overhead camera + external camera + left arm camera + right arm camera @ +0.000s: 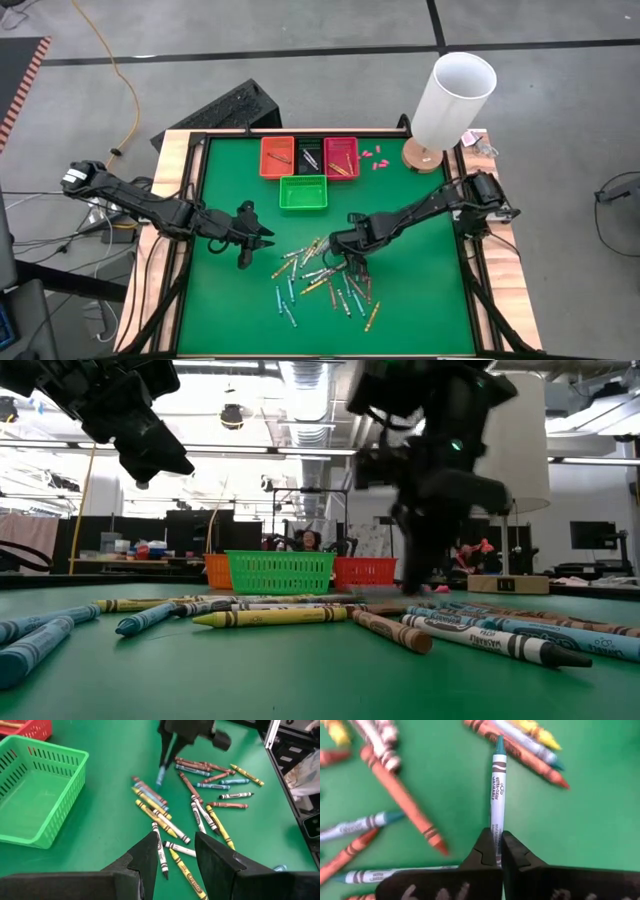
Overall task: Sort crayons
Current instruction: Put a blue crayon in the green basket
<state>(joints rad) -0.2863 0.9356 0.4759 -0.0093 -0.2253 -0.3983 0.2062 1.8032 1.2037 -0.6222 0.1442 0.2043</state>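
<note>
The right gripper (pixel 498 851) is down in the crayons (pixel 320 280) near the middle of the green table (pixel 420 300), its fingers pinched on one end of a teal crayon (pixel 498 790); the rest of that crayon sticks out past the fingertips, above the loose ones lying on the mat. In the left wrist view the same crayon (pixel 161 772) hangs tilted from the dark gripper over the far edge of the pile. The left gripper (pixel 172 852) hovers beside the pile on its left, off the table in the low view, its fingers spread with nothing between them. The crayons lie scattered flat in a loose heap between and in front of the two grippers, in yellow, blue, brown-orange and white wrappers, some crossing or touching each other. Behind the pile stands a green basket (pixel 303 194), empty as far as the left wrist view shows. Further back sit an orange basket (pixel 277 156), a black one (pixel 309 155) and a red one (pixel 341 157), at least the black and red ones holding a few crayons. A white-shaded lamp (pixel 453 98) stands at the table's far right corner.
</note>
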